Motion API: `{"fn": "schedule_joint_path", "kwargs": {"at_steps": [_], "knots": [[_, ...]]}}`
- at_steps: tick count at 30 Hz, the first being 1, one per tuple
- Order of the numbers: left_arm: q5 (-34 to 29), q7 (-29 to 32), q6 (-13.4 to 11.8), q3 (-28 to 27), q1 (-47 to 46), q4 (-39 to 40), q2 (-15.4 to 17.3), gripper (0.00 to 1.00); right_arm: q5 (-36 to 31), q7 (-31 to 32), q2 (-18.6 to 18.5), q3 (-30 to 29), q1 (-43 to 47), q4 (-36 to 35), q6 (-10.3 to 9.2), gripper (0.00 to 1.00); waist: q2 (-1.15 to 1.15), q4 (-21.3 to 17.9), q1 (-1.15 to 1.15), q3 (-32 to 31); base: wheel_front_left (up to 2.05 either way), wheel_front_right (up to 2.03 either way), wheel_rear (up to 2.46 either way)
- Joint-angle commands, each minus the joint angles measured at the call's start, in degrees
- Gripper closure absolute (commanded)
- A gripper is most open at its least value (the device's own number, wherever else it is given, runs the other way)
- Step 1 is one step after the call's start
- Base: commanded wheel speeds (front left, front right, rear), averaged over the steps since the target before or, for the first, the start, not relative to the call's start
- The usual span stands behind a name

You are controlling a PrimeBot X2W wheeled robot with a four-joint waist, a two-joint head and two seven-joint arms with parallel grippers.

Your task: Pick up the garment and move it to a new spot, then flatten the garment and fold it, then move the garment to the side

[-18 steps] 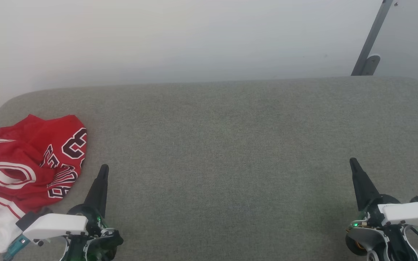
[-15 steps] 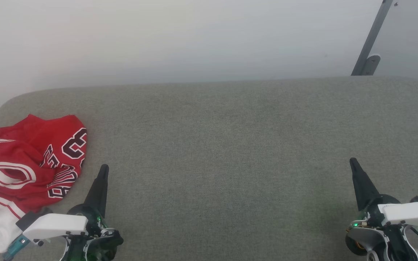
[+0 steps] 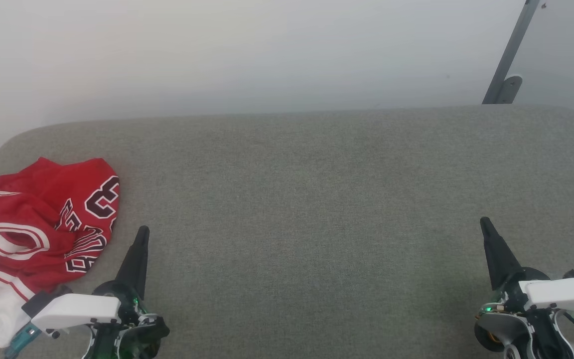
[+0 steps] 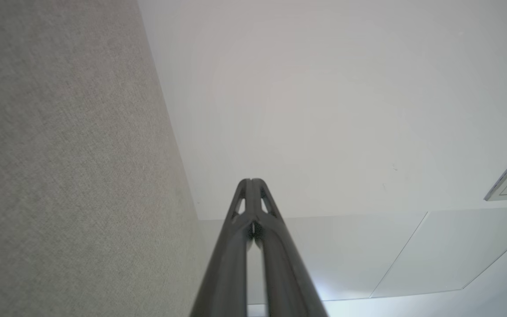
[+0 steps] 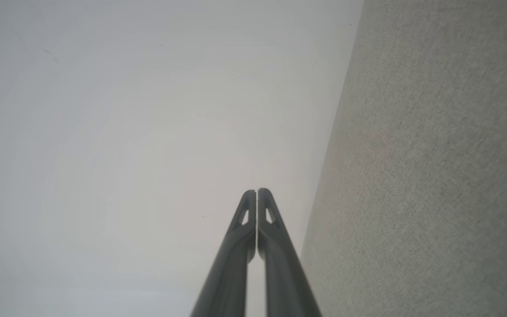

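Red jersey cloth, crumpled in a heap, marks the garment at the far left end of a grey woven upholstered surface in the head view. White-and-red striped trim curls around an armhole on its left side, a white sleeve spills toward the near edge, and dark white-outlined lettering and a number face up and to the right.

The left gripper points away from the robot just beside the garment's right edge. It is apart from the cloth, though the arm's white wrist housing overlaps the garment's near corner in that view. The right gripper stands well apart, over bare fabric at the far right. A pale wall rises behind, with a slanted grey metal post at the upper right.

From the head each gripper reads as a single dark spike. The wrist views settle the closure: the left gripper has both fingers pressed tip to tip, gripping nothing, and the right gripper is closed likewise, empty. Those views look along the grey surface toward the wall, and the left one adds ceiling panels.
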State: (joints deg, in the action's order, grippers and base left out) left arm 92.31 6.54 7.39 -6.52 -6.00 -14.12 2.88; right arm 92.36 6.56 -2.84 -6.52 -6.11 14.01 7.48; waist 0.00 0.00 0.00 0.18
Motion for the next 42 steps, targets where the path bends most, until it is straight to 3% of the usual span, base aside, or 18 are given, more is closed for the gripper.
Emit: {"fn": "schedule_joint_path", "kwargs": {"at_steps": [1,42], "knots": [[0.2,0.1,0.2,0.0,-0.6,0.1,0.0,1.00,0.1,0.1,0.1,0.0,-0.3,0.2,0.02,1.00,0.00,0.0,0.00,0.0,0.00,0.00,0.00],[0.2,0.1,0.2,0.0,-0.6,0.1,0.0,1.00,0.1,0.1,0.1,0.0,-0.3,0.2,0.02,1.00,0.00,0.0,0.00,0.0,0.00,0.00,0.00]]}}
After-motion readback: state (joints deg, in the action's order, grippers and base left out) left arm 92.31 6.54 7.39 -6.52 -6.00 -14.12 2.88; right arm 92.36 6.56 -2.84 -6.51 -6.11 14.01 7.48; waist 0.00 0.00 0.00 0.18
